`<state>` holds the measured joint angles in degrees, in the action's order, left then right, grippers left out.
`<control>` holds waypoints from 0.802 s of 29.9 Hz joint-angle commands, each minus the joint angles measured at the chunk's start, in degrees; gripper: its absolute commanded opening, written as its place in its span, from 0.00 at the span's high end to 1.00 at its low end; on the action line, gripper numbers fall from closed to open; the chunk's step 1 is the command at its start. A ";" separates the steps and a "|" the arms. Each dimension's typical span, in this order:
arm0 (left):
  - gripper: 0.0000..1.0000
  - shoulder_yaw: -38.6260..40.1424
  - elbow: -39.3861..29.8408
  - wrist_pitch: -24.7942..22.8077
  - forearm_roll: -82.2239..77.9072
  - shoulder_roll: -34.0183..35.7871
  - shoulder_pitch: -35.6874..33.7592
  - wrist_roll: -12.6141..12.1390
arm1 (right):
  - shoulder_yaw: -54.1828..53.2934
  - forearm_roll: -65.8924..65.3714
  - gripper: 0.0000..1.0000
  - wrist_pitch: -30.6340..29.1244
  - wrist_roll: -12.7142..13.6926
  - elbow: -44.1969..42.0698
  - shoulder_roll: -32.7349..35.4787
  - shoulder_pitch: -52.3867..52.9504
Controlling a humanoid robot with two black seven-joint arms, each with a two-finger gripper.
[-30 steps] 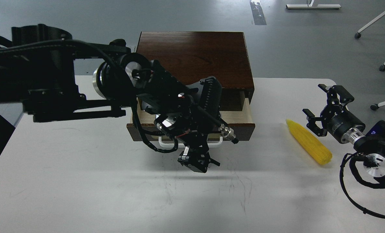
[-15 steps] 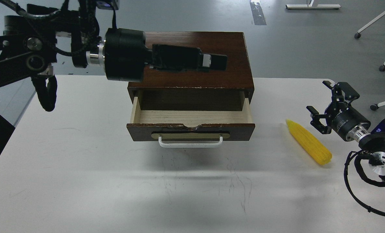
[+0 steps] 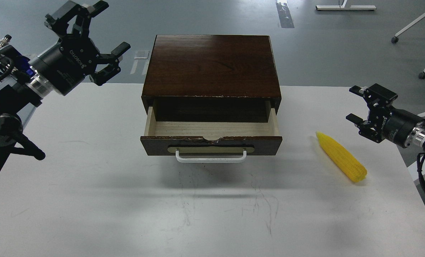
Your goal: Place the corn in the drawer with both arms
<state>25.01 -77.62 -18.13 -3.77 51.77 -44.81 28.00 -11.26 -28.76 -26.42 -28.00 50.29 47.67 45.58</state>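
Left gripper (image 3: 91, 37) now withdrawn up-left, fingers apart, empty; drawer (image 3: 211, 137) open. Right gripper (image 3: 363, 107), fingers apart, near corn (image 3: 341, 161): grasp next.

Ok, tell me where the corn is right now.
In the head view the corn lies flat on the white table, right of the open drawer, just below and left of the open right gripper.
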 commanded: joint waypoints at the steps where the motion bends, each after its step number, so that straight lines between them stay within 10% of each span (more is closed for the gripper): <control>1: 0.02 6.62 3.70 -1.73 2.36 -2.63 6.48 0.00 | 0.72 -15.15 0.00 0.14 0.00 1.74 3.04 2.49; 11: 0.02 12.95 4.94 -3.76 2.63 -5.54 12.30 -0.22 | 6.49 -53.03 0.00 0.67 0.00 2.27 3.75 10.39; 24: 0.02 13.48 4.59 -3.76 2.10 -6.33 12.73 -0.14 | 27.08 -57.72 0.00 9.54 0.00 -0.28 -2.14 16.65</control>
<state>38.42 -72.90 -21.89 -1.54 45.41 -32.12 27.84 13.85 -86.53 -18.36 -28.01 50.18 46.15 62.45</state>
